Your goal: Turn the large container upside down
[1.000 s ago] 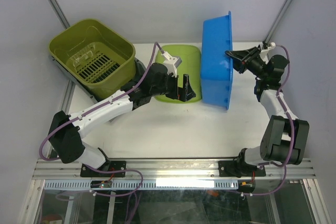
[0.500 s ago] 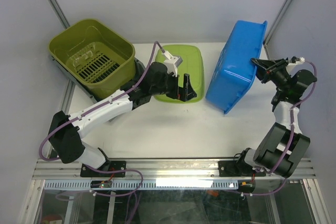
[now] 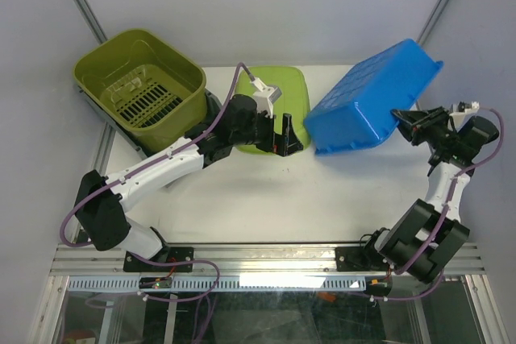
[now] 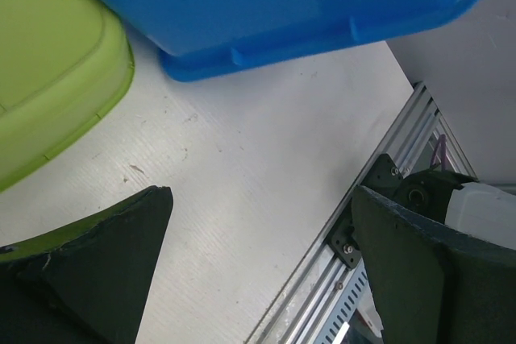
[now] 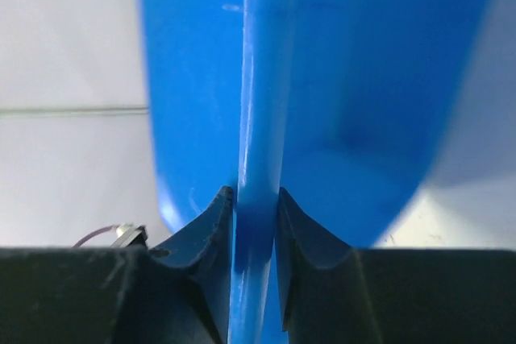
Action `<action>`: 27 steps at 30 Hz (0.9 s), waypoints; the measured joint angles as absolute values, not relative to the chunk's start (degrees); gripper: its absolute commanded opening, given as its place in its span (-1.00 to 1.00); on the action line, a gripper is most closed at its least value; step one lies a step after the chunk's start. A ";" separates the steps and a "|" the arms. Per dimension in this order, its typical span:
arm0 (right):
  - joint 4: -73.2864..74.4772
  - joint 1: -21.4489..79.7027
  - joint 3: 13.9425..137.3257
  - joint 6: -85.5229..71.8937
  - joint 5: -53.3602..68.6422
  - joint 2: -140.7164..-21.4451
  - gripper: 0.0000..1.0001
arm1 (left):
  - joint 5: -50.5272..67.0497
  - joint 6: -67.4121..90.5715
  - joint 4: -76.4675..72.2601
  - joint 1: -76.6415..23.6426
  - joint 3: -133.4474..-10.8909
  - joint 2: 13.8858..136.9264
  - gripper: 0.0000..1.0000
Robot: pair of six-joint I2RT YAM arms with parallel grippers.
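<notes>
Now my right gripper (image 3: 407, 124) pinches the rim of the large blue container (image 3: 367, 101), at two o'clock on the table (image 3: 266, 199). It leans tilted, one long edge down, the held edge raised. Mostly turned, I judge; lowering it mouth-down and letting go remain. My left gripper (image 3: 286, 138) gapes empty.

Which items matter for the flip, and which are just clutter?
Job: blue bin; right gripper, shut on its rim.
Lying about: olive basket; lime tray; left gripper, open and idle.
</notes>
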State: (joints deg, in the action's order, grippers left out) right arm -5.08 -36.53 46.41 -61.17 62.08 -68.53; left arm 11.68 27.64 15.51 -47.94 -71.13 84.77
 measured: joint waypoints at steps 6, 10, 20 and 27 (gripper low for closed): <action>6.48 -37.50 42.50 -51.88 61.08 -70.98 -0.27 | 12.21 27.62 15.51 -47.94 -71.13 85.19 0.98; 14.52 -36.67 42.41 -44.62 56.34 -71.09 0.07 | 12.38 27.64 15.49 -47.94 -71.13 85.41 0.98; 25.89 -36.71 44.45 -35.86 47.86 -69.41 0.76 | 13.82 27.64 15.44 -47.92 -71.35 86.83 0.98; 31.09 -36.71 44.71 -32.25 41.19 -66.54 0.86 | 15.11 27.64 15.29 -47.92 -72.79 88.53 0.98</action>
